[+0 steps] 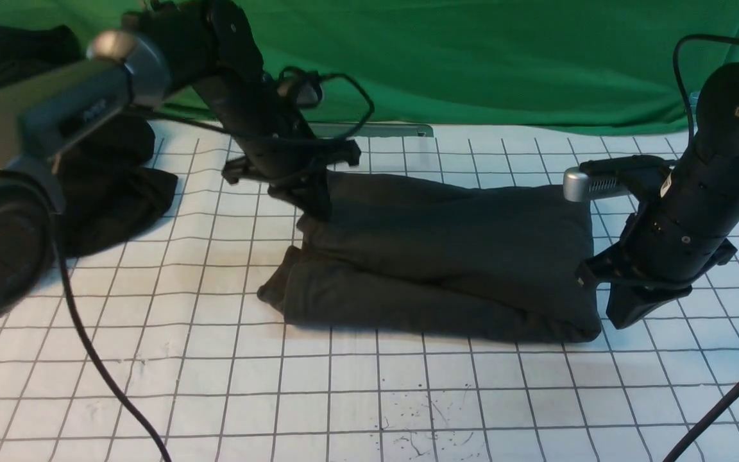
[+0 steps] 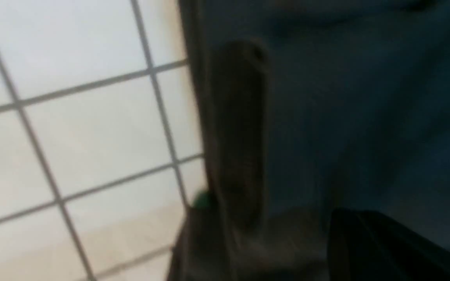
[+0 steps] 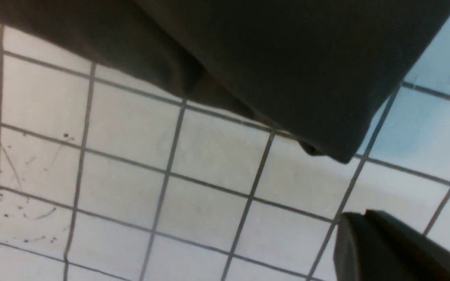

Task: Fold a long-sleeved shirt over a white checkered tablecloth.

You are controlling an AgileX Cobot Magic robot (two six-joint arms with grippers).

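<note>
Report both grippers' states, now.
Left gripper: closed, empty, above the dark brownish-black knit long-sleeved shirt.
Right gripper: closed, empty, beside it.

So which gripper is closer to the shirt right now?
Left. The left gripper is shut above the far left corner of the shirt; the right gripper stands shut just off its right edge, not touching.

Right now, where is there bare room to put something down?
The wide near strip of tablecloth in front of the shirt, between the cables, is bare. Crowded: far left by the dark heap, right by the right gripper.
</note>
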